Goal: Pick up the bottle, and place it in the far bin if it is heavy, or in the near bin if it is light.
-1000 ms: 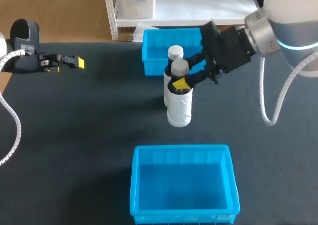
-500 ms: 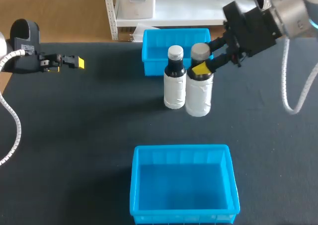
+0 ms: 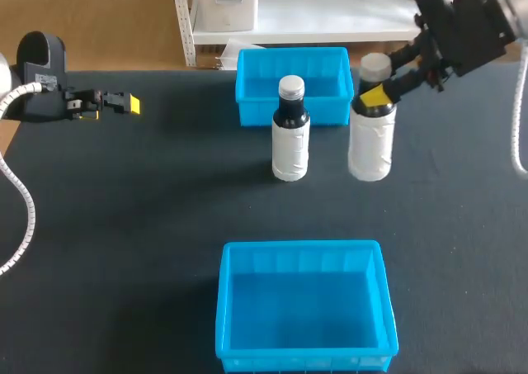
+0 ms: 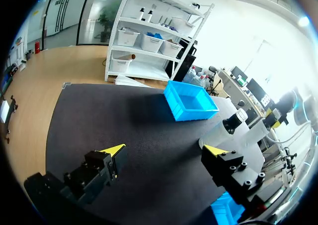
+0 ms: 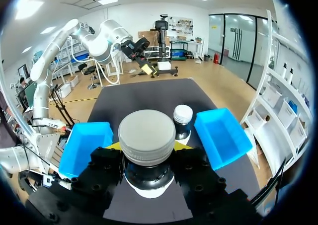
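My right gripper (image 3: 378,93) is shut on the neck of a white bottle (image 3: 370,143) with a grey cap, holding it upright to the right of the far blue bin (image 3: 318,77). In the right wrist view the grey cap (image 5: 147,135) fills the space between the gripper's (image 5: 147,148) fingers. A second white bottle (image 3: 290,139) with a dark neck stands on the table in front of the far bin (image 5: 223,135). The near blue bin (image 3: 301,246) lies at the table's front. My left gripper (image 3: 124,103) hangs open and empty at the far left (image 4: 165,150).
The black table top (image 3: 148,225) stretches between the left arm and the bins. The left wrist view shows the far bin (image 4: 191,102), the standing bottle (image 4: 226,133) and a corner of the near bin (image 4: 223,210). The near bin (image 5: 87,140) holds nothing.
My right arm has carried the grey-capped bottle to the right and farther back, away from the standing bottle. The left arm has not moved.
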